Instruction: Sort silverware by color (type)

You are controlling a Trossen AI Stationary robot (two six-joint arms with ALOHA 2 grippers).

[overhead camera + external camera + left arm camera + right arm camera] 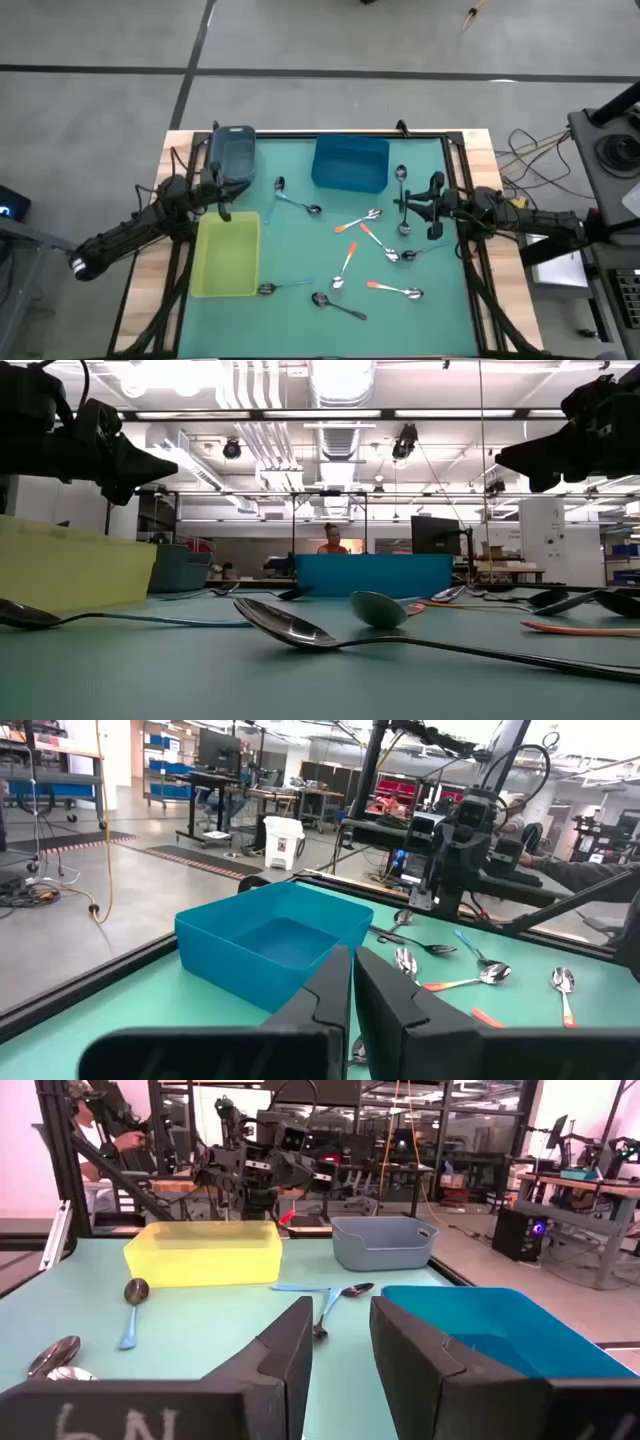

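silverware point(345, 262): glossy metal bowls, orange, blue or dark handles, scattered on matte teal table point(290, 255); left claw point(352, 982) pressed shut, empty; right claw point(340, 1342) parted, empty.

From my left tool point(352, 982) I see its two dark fingers pressed together, nothing between them. At about eleven o'clock of the fingertips sits the blue bin point(272, 937) on the green counter point(150, 1000), empty as far as I can tell. Around two o'clock lie several spoons: an orange-handled spoon point(466, 981), a blue-handled spoon point(471, 948), a dark spoon point(418, 946). Beyond them, at one o'clock, the right arm point(455, 855) hangs over the counter's far edge.
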